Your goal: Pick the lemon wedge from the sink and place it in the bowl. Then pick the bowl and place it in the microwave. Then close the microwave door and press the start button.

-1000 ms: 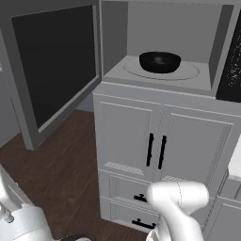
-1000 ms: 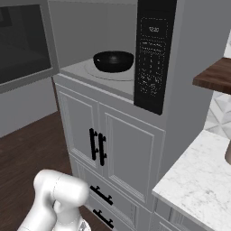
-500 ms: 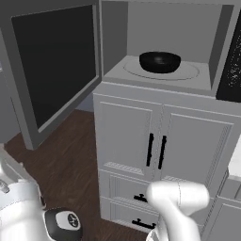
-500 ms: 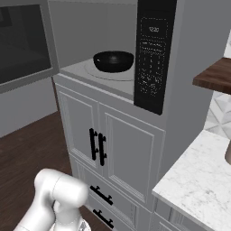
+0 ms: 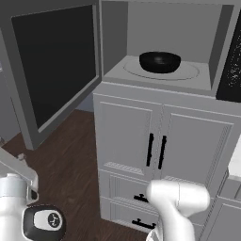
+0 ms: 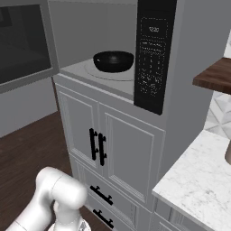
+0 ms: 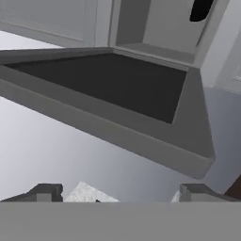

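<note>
Glossy white arm (image 5: 176, 207), dark joints

Soft, even, shadeless light is seen throughout, with no clear source. A faint sheen is carried by the glossy black round bowl (image 5: 160, 61) on the pale turntable; only a weak shadow lies beneath it. Edges are rendered slightly soft, blurrier in the hand view.

Microwave door (image 5: 54, 66) cut off by the left base view's top and left edges, control panel (image 5: 231, 66) cut by its right edge with marks too small to read, bowl (image 5: 160, 61) interior too dark to tell any contents, marble counter (image 6: 200, 180) cut by the right base view's right edge
</note>
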